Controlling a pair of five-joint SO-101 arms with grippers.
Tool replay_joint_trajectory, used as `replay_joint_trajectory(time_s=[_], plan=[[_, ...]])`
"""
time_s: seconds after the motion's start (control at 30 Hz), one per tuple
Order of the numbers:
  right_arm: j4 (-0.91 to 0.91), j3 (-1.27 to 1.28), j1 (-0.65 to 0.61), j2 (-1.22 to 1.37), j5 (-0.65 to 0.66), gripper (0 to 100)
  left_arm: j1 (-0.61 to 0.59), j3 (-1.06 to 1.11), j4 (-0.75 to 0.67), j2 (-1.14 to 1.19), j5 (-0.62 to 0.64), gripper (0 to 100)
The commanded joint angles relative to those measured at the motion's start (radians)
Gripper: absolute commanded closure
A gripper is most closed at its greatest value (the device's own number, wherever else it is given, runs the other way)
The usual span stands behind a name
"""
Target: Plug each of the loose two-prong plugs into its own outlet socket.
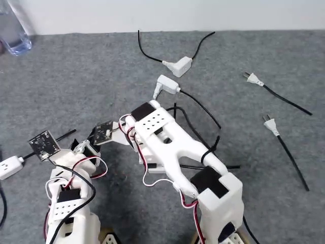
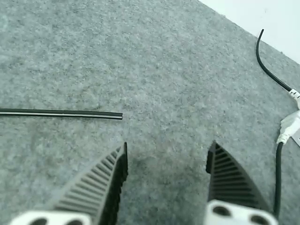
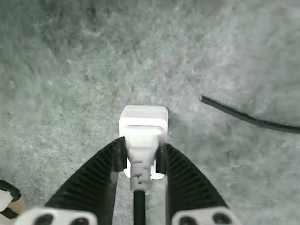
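Left pincer (image 2: 168, 144) gapes wide, its ribbed black fingers (image 2: 108, 183) holding nothing above nubbly grey felt (image 2: 154, 61). A thin glossy black cable (image 2: 61, 113) ends just ahead, off to one side. Right pincer (image 3: 142, 144) is clamped tight on a blocky white plastic plug (image 3: 140, 164), whose face presses against a rounded-square white socket (image 3: 144, 115) lying just beyond the pincer.
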Motion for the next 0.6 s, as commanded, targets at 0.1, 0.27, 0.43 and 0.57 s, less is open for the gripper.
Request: replay_joint_trajectory(time_s=[0.1,0.27,0.43,0.57], plan=[[-0.036,0.018,-0.028,0.070,-0.011,99.1,-0.003,-0.007,-0.005,-0.009,-0.011,74],[-0.058,0.020,-0.028,0.133,-0.012,99.1,-0.003,-0.007,-0.005,-0.009,-0.011,74],[-0.081,0.020,-0.028,0.148,-0.012,99.1,-0.003,-0.007,-0.005,-0.009,-0.011,74],[-0.082,0.020,-0.027,0.150,-0.012,99.1,-0.003,-0.007,-0.005,-0.009,-0.011,74]])
